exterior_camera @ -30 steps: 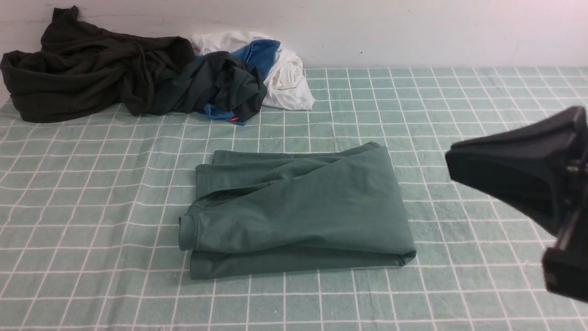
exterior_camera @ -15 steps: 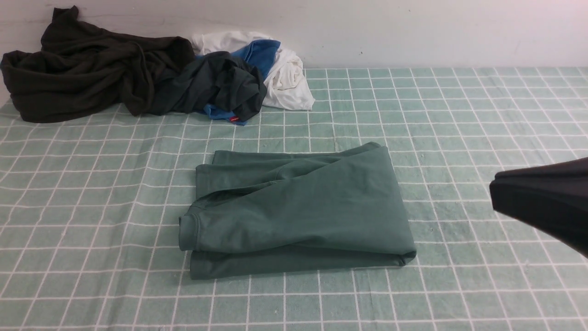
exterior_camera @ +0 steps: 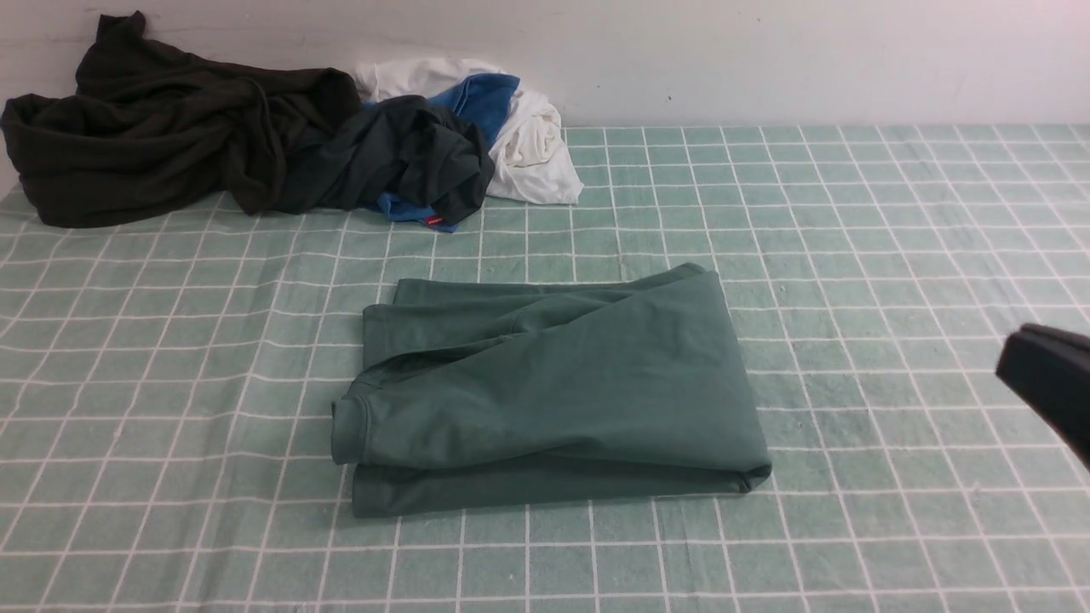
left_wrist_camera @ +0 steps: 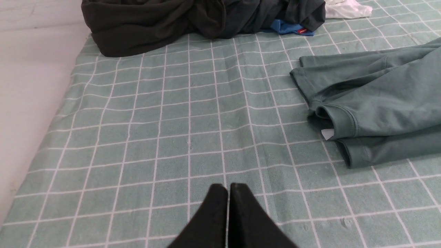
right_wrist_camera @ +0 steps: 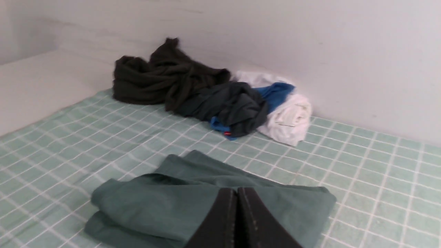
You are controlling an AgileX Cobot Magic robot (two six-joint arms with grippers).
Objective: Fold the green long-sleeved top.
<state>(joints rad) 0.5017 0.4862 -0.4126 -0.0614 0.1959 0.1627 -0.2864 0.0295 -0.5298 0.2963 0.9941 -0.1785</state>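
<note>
The green long-sleeved top [exterior_camera: 553,392] lies folded into a compact rectangle in the middle of the checked cloth, a cuffed sleeve end at its left side. The left wrist view shows that cuff and folded edge [left_wrist_camera: 372,110]. My left gripper [left_wrist_camera: 227,186] is shut and empty, over bare cloth to the left of the top; the front view does not show it. My right gripper [right_wrist_camera: 237,189] is shut and empty, off the top's right side, with the folded top [right_wrist_camera: 172,199] in front of it. In the front view only its black tip [exterior_camera: 1043,379] shows at the right edge.
A heap of clothes lies along the back wall: a black-brown garment [exterior_camera: 162,128], a very dark green one [exterior_camera: 409,157], and blue [exterior_camera: 481,98] and white [exterior_camera: 532,153] pieces. The pale green checked cloth [exterior_camera: 851,221] covers the table; its left edge [left_wrist_camera: 55,117] meets a white surface.
My right gripper has drawn back to the right and downward, from beside the top to the edge of the front view. The folded top has not moved.
</note>
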